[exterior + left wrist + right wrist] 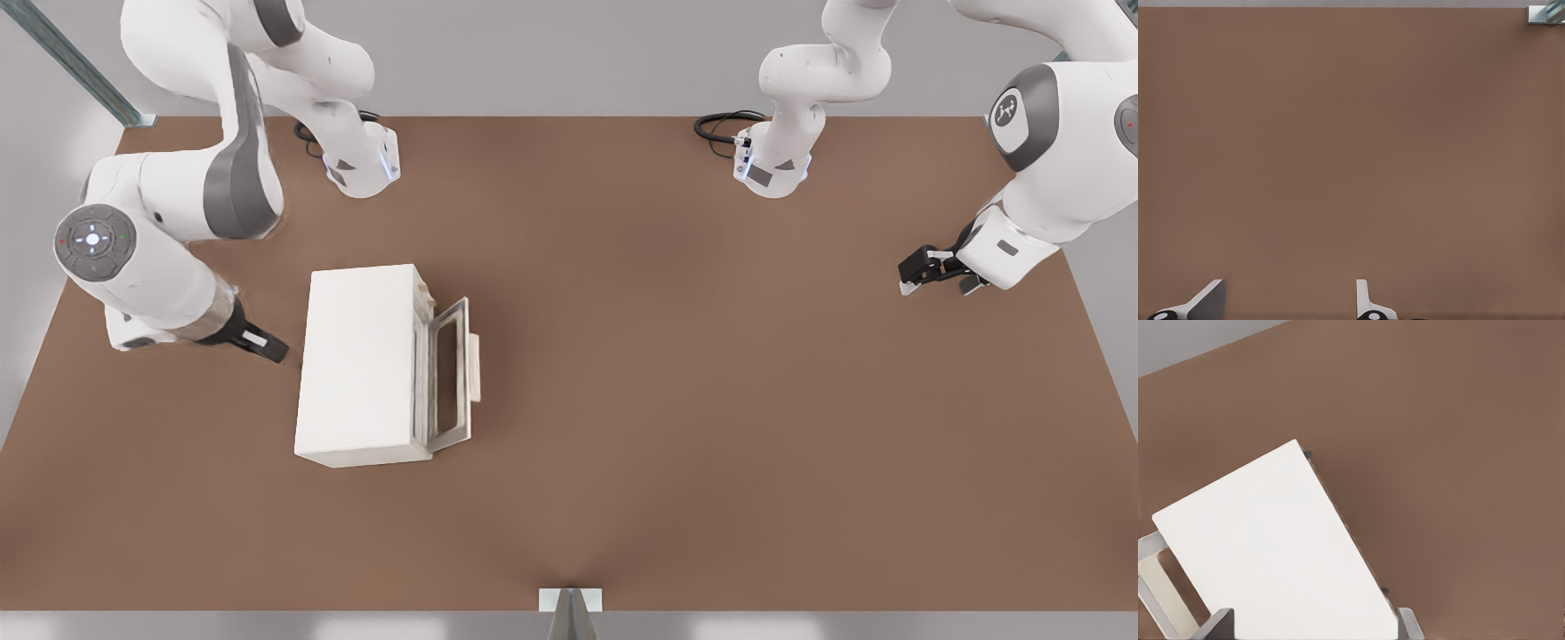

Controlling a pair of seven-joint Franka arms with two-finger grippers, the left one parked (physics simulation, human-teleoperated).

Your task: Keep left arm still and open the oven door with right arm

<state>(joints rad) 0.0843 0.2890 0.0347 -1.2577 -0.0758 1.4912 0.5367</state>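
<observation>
The cream-white box oven (360, 364) stands on the brown table toward the front view's left. Its oven door (449, 373), with dark glass and a pale bar handle (476, 366), hangs partly ajar on the side facing the front view's right. My gripper (274, 349) hovers by the opposite, back side of the oven, close to its edge. In the right wrist view the oven's plain top (1271, 547) fills the lower left of the frame, the gripper (1313, 627) is open with its fingertips (1218, 623) wide apart, and a sliver of the door (1151, 587) shows past the top.
The parked arm's gripper (933, 267) hangs at the front view's far right. Two arm bases (364, 164) (772, 164) with black cables sit at the table's back edge. A metal bracket (570, 604) marks the table's near edge.
</observation>
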